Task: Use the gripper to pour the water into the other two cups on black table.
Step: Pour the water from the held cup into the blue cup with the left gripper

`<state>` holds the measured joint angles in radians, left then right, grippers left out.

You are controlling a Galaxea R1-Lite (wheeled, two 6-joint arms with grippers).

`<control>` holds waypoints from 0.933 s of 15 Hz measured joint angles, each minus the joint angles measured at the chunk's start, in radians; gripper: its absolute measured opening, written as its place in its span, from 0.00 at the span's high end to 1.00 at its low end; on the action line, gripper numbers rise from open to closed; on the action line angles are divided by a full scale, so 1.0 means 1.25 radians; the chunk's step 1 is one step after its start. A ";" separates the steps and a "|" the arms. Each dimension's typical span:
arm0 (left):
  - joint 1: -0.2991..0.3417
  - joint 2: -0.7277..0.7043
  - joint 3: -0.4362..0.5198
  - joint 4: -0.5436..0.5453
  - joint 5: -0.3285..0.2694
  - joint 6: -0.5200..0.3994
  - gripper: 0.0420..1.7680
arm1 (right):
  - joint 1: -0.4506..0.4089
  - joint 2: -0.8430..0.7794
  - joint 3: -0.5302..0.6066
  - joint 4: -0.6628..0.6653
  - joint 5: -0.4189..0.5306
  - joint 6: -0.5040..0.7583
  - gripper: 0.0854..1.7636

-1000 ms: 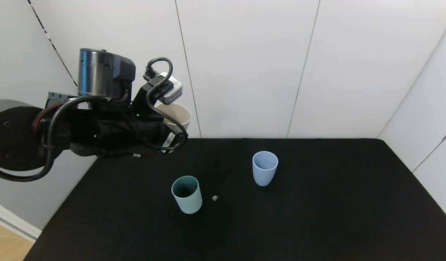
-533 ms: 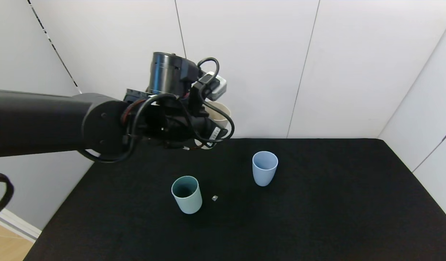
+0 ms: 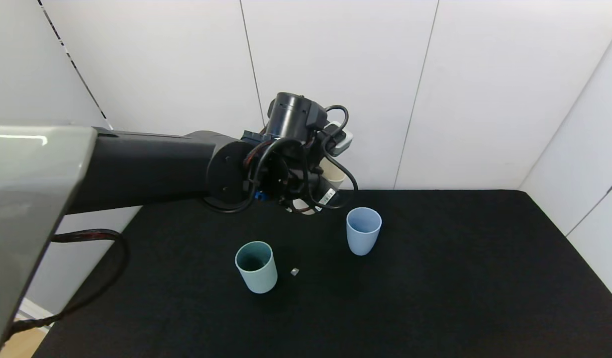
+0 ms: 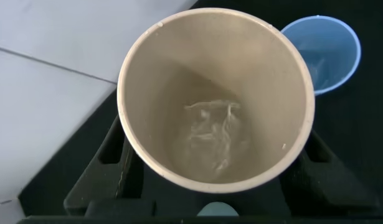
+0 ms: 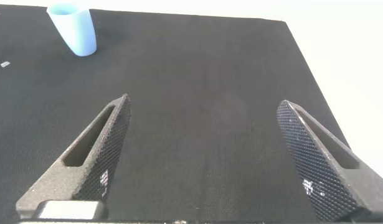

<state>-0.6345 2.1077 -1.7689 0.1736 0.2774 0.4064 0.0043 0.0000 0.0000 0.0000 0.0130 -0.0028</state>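
1. The left gripper (image 3: 320,191) sits at centre frame in the head view, above the far part of the desk (image 3: 435,278). Its fingers are clamped on a beige cup (image 3: 331,174) that is mostly hidden behind the wrist and cables.
2. The blue cup (image 3: 363,230) stands upright just right of centre, near the gripper. The green cup (image 3: 256,266) stands upright lower and left of centre, well apart from the blue one. A small grey speck (image 3: 294,271) lies on the desk just right of the green cup.
3. Handling, judged: the beige cup looks like a stiff, smooth, light tumbler with no handle, so a side clamp low on the wall suits it. The wall may slip once tilted, and the water shifts the weight toward the lip.
4. The left wrist view looks straight down into the beige cup (image 4: 216,99): a little clear water lies at the bottom, with the blue cup (image 4: 325,50) at upper right of that frame. The head view shows none of the water.
5. The right wrist view shows the right gripper (image 5: 203,165) low over bare desk, its fingers (image 5: 94,155) spread wide with nothing between them. The blue cup (image 5: 73,28) is at upper left of that frame. The right arm does not appear in the head view.
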 joint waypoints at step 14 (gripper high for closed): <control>-0.035 0.158 -0.143 0.014 0.167 0.212 0.32 | 0.000 0.000 0.000 0.000 0.000 0.000 0.03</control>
<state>-0.6783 2.3049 -1.9472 0.1909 0.4864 0.6719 0.0043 0.0000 0.0000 0.0000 0.0134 -0.0032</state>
